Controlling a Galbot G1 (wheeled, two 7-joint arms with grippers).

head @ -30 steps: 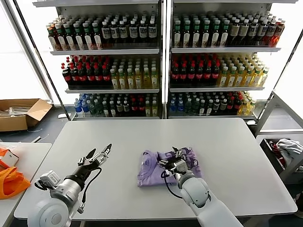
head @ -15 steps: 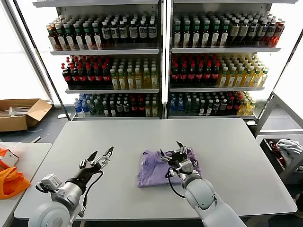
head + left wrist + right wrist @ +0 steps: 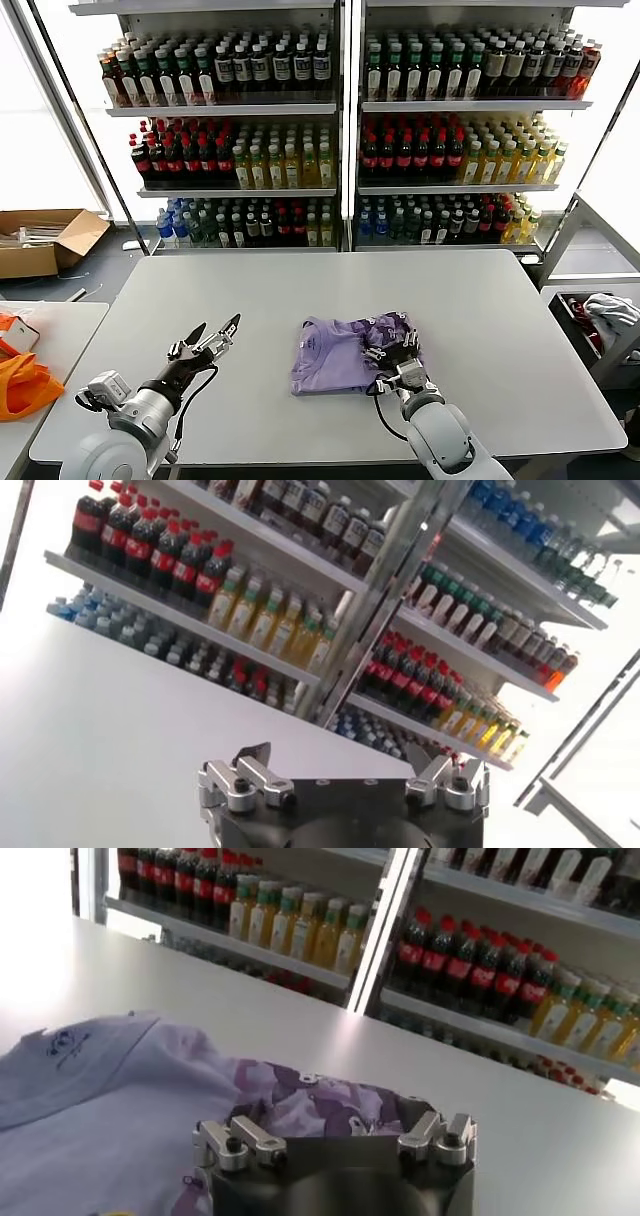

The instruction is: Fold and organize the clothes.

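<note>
The clothes, a lavender T-shirt (image 3: 335,358), lie folded into a rough rectangle on the grey table (image 3: 300,285), plain side to the left and dark purple printed figures along the right edge (image 3: 395,325). My right gripper (image 3: 394,346) hovers open over the shirt's printed right part, nothing between its fingers. In the right wrist view the printed fabric (image 3: 300,1093) lies just beyond the open right gripper (image 3: 335,1116). My left gripper (image 3: 213,328) is open over bare table, well left of the shirt. The left wrist view shows the left gripper (image 3: 345,762) empty.
Drink shelves (image 3: 340,130) stand behind the table. An orange bag (image 3: 25,385) lies on a low side table at the left, with a cardboard box (image 3: 45,240) on the floor beyond. A white-grey cloth heap (image 3: 610,308) sits in a bin at the right.
My right gripper has drawn back from above the shirt's middle toward its printed right part, staying open. The left gripper has barely shifted. The shirt lies as before.
</note>
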